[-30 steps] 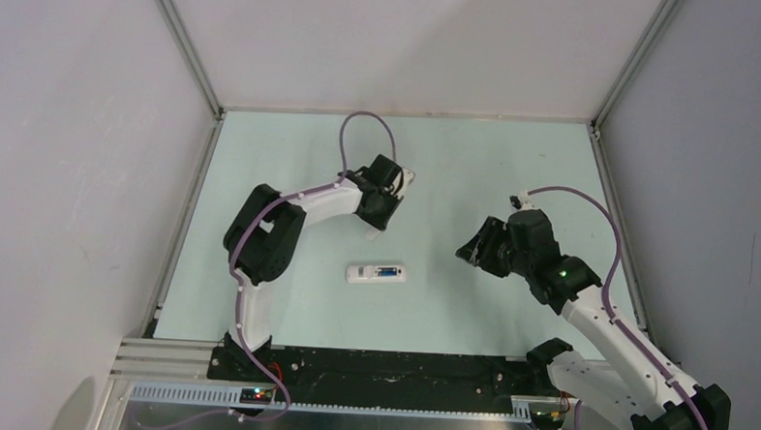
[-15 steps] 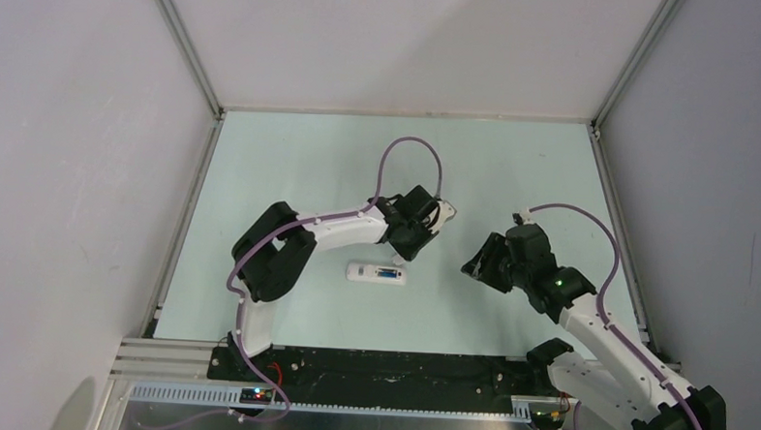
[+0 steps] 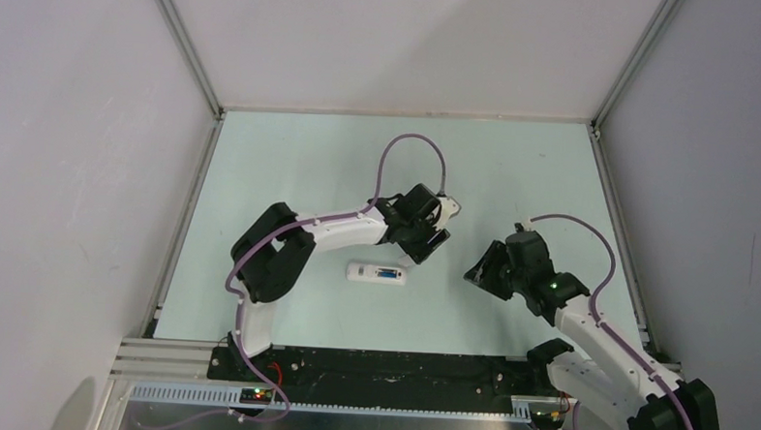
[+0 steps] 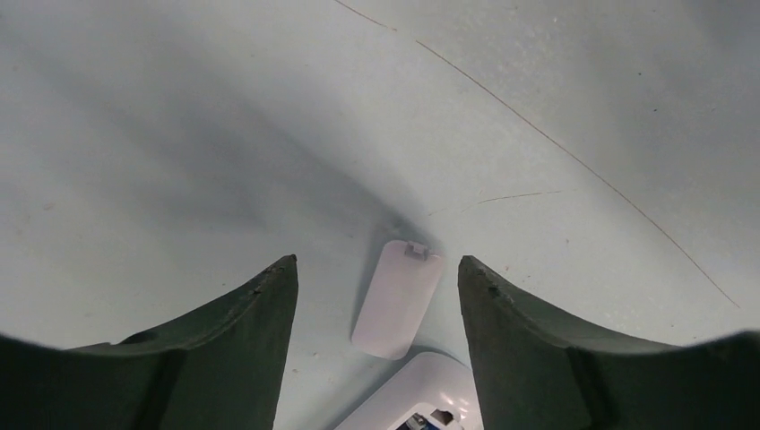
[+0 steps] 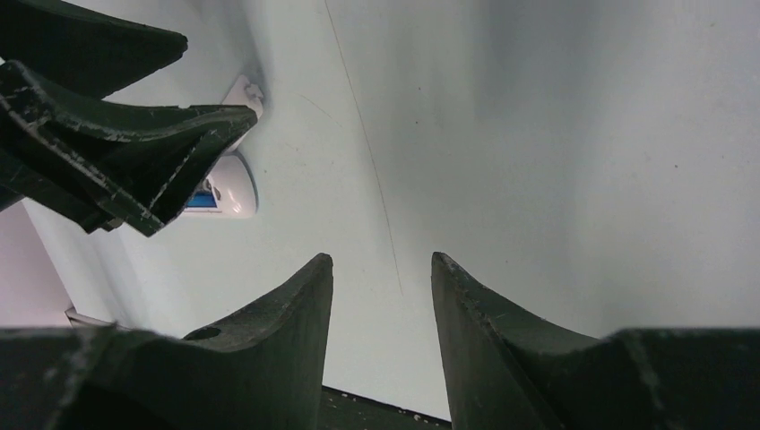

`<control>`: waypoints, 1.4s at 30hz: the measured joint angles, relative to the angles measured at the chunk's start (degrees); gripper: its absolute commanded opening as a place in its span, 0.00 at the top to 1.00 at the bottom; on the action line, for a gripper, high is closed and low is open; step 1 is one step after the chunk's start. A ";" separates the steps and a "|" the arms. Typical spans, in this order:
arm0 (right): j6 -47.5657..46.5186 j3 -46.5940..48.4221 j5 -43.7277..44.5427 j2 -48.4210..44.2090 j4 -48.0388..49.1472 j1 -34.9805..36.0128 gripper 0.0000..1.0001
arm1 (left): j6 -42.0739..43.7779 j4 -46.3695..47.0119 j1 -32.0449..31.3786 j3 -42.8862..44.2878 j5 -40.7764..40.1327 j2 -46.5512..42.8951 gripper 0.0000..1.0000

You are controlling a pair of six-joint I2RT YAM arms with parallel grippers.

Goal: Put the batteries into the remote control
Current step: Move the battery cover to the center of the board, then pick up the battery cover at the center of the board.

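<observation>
Remote [image 3: 376,273] lies flat mid-bench, long side across, near the arm bases; a blue patch in it looks like the blue battery [image 3: 388,272] sitting in the bay, tho it's too small to be sure; can't spot a 2nd one anywhere. An open bay is prob why the cover [image 4: 397,300] is off; it lies flat on the bench [image 3: 292,163] just beside one end of the remote, clip tab pointing away, close enough to be handy for refitting. Left tool [image 4: 376,260] hangs low right over that cover, jaws wide apart, one on either side, touching nothing, gripping nothing; I'd read that as straddling the cover, either to leave it or to take it up, can't tell which. Right tool [image 5: 381,258] sits off to the right, apart from the remote and tilted toward it, jaws part-open w/ only bare bench between, holding nothing; looks parked clear so the left has room, and placed to steady the remote if the cover gets pressed on.
</observation>
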 measured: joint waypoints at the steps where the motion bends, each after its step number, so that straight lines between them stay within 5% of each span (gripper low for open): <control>1: -0.13 0.00 -0.17 0.48 0.59 -0.15 0.51 | -0.02 0.09 0.17 -0.02 0.02 -0.22 0.28; 8: -3.43 2.01 -2.14 10.01 6.40 -0.48 0.54 | -5.25 2.54 5.11 -7.13 0.11 -10.49 0.27; 21: -16.57 22.51 -4.28 39.95 13.22 5.27 0.53 | -29.90 5.88 13.16 -30.86 -4.94 -36.11 0.23; 32: -24.57 31.43 -6.82 50.40 12.13 7.82 0.70 | -44.50 5.66 24.81 -43.91 -3.82 -45.35 0.22; 42: -30.12 42.93 2.01 60.57 5.68 12.04 0.70 | -46.12 5.86 26.67 -44.68 -2.69 -45.42 0.21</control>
